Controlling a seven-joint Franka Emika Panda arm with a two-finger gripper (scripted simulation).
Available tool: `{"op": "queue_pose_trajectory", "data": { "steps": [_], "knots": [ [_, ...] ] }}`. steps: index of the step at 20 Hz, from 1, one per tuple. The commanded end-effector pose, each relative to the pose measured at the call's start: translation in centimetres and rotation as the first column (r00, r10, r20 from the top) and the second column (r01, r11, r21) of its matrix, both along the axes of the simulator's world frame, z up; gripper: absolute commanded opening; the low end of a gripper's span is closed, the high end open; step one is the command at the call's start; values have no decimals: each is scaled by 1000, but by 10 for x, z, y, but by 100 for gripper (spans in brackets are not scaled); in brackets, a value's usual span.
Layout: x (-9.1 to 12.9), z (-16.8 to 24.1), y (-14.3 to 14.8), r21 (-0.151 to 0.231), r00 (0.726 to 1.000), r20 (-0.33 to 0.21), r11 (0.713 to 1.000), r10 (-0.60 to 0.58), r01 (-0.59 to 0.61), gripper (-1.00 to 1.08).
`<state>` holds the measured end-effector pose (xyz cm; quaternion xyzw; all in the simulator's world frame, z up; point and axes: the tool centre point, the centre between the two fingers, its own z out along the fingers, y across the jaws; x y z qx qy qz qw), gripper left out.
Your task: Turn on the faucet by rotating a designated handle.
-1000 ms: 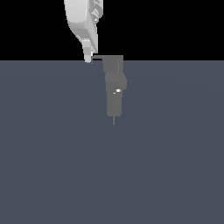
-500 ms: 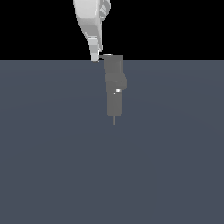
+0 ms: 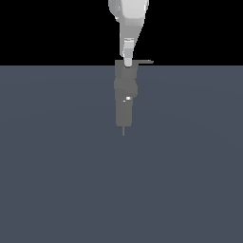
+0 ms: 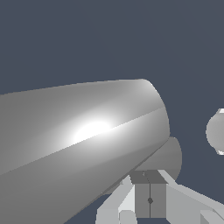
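- A small matte grey faucet (image 3: 125, 97) stands in the middle of a wide, plain slate-blue counter (image 3: 57, 180), seen in the exterior view.
- It is built from stacked blocky and rounded segments, with a tiny white highlight and a thin pin hanging below.
- The handle (image 3: 144, 61) is a thin flat grey blade sticking out from the boxy top block toward the exterior view's right.
- The white robot arm comes down from above; its gripper (image 3: 127, 60) sits at the faucet's top block, at the root of the handle.
- Whether the gripper is wide, narrow or touching anything cannot be told from either view.
- The wrist view is mostly filled by a large rounded grey body (image 4: 83, 140), very close to the camera.
- Judged by looks, the faucet is rigid and fixed, and the blade should swing stiffly on its joint rather than lift away.
- The smooth thin blade may slip; pushing on its flat side near the free tip looks best for leverage.
- Nothing else stands near the faucet, so only its own body could block the arm.
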<state>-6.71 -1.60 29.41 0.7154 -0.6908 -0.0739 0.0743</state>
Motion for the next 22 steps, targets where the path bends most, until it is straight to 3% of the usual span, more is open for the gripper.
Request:
{"op": "queue_pose_trajectory", "data": {
  "steps": [1,2,3,22],
  "knots": [
    [1,4,-40,-5,999,13,999,-41,41,-100],
    [1,4,-40,-5,999,13,999,-41,41,-100],
    [0,0,-14,-2,1000,2,1000,-7,7,-100],
    [42,-6,-72,-4,1000,8,1000,-25,25,-100]
  ]
}}
